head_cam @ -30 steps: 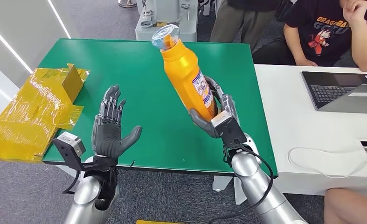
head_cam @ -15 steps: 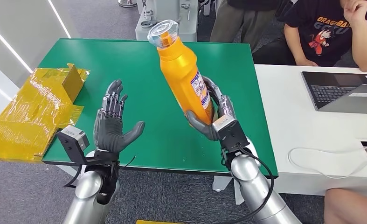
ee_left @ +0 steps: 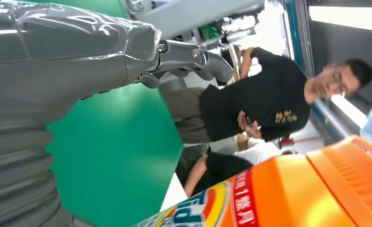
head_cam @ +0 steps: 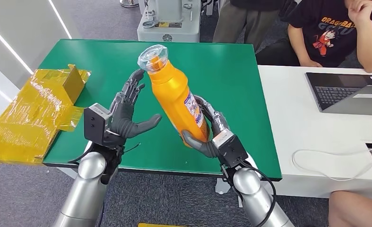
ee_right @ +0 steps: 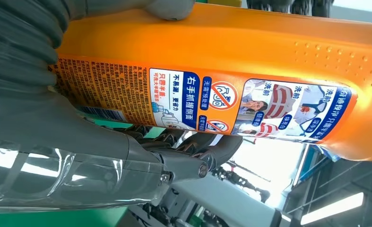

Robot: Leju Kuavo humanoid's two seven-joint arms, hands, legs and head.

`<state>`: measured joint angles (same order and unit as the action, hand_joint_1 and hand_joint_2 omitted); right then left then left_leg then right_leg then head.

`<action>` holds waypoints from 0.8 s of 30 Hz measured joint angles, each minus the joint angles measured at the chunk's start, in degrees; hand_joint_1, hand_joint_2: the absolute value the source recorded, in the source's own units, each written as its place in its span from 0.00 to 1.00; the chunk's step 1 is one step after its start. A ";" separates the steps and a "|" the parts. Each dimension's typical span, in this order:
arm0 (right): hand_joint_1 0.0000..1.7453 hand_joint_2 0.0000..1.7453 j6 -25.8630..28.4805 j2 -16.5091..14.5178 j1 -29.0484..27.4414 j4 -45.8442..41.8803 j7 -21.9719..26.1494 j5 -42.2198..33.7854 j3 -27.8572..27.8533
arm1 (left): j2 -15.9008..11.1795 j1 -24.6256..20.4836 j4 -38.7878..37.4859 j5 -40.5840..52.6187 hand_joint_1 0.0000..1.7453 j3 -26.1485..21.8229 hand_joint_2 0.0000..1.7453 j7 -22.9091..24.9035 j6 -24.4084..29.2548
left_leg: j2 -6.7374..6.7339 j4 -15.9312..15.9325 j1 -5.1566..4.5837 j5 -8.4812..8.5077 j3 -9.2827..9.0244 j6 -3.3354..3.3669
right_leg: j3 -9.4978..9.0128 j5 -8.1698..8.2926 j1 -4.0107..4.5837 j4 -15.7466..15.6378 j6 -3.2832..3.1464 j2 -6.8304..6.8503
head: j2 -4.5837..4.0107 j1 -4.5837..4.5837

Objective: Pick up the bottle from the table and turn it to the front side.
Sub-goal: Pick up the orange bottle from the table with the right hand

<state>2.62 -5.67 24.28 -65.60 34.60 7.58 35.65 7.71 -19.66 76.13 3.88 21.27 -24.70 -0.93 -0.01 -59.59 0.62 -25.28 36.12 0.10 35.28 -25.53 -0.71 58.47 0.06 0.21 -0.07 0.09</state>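
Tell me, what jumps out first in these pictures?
A big orange bottle held up over the green table, gripped near its base by the right robot hand. The left robot hand waits beside it, fingers spread. A crumpled yellow box lies at the table's left edge.

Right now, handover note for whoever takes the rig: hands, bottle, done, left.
Right hand: grips the orange bottle at its lower end, off the green table, cap up and tilted to the robot's left.
Left hand: open, fingers spread, raised beside the bottle, not touching it.
Done: bottle picked up.
Left: turning it to the front. The instruction label faces the right wrist camera, the brand label faces the left one. Probably the left hand helps next.
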 joint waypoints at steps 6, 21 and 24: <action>1.00 1.00 -1.05 0.16 -0.94 0.28 0.64 -0.15 -0.02 | -2.45 -5.98 -3.40 -1.00 0.00 -0.02 1.00 2.18 -6.59 | 0.00 0.00 0.00 0.00 0.00 0.00 | 0.00 0.01 0.00 0.02 -0.01 -0.01 | 0.00 0.00; 1.00 1.00 -1.69 0.84 -3.37 0.10 1.20 1.27 -0.46 | -6.52 -9.85 -9.94 -14.16 0.00 1.16 1.00 5.97 -24.00 | -0.02 0.00 0.00 0.00 0.00 0.00 | 0.02 0.00 0.00 0.01 -0.01 -0.03 | 0.00 0.00; 1.00 1.00 -1.39 1.15 -4.22 -0.70 1.18 1.57 -0.82 | -8.01 -10.08 -11.06 -14.76 0.00 1.50 1.00 5.02 -25.75 | -0.02 0.00 0.00 0.00 0.00 0.00 | 0.02 0.00 0.00 0.02 -0.01 -0.04 | 0.00 0.01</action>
<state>1.22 -4.52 20.06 -66.31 35.78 9.15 34.82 -0.30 -29.74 65.07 -10.88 22.76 -19.68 -26.67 -0.03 -59.59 0.62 -25.28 36.12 0.09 35.30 -25.53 -0.72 58.49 0.05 0.17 -0.07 0.09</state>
